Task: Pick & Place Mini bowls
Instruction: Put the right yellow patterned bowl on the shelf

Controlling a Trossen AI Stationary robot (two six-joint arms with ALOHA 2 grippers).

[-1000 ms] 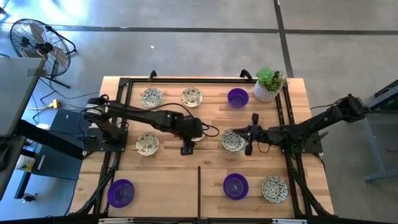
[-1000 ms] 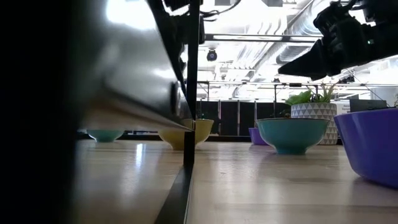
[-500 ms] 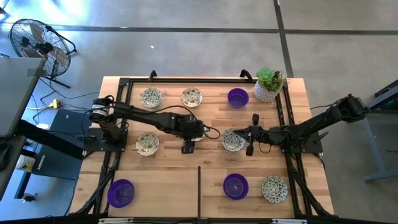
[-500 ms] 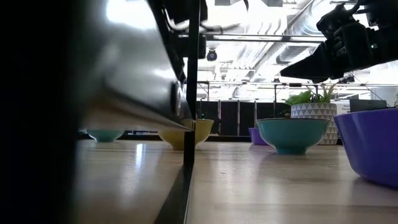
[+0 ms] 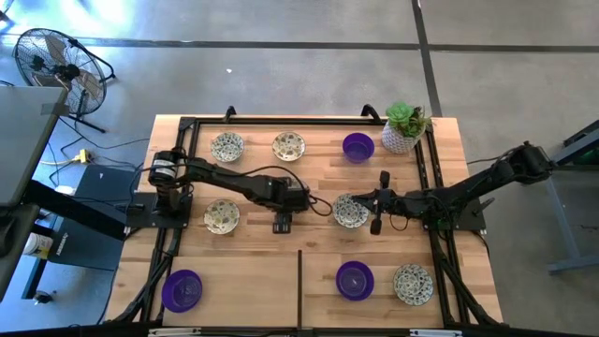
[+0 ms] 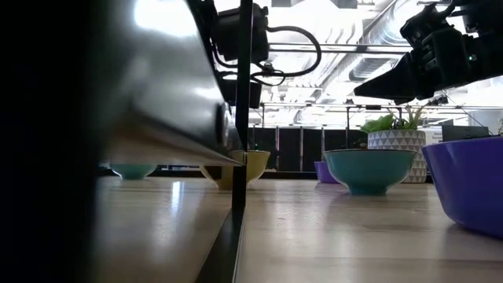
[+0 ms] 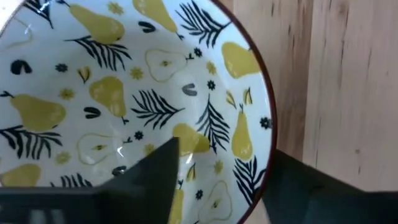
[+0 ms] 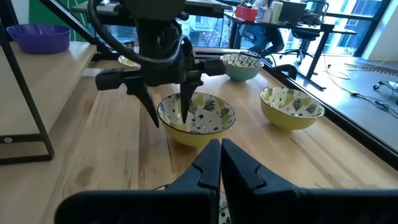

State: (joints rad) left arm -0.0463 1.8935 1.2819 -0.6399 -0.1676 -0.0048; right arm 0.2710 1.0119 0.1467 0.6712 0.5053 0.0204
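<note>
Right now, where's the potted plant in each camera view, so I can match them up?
High view: the potted plant stands at the top right corner of the table.
Low view: right of centre at the back, partly behind the teal bowl.
Left wrist view: not in it.
Right wrist view: not in it.
Shared landmark: the purple bowl just left of the pot, also seen in the low view.

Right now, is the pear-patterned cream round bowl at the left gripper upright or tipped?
Upright: the pear-patterned bowl sits flat, rim level, mouth up.

White pot w/ green plant at table far corner; fan on floor.
</note>
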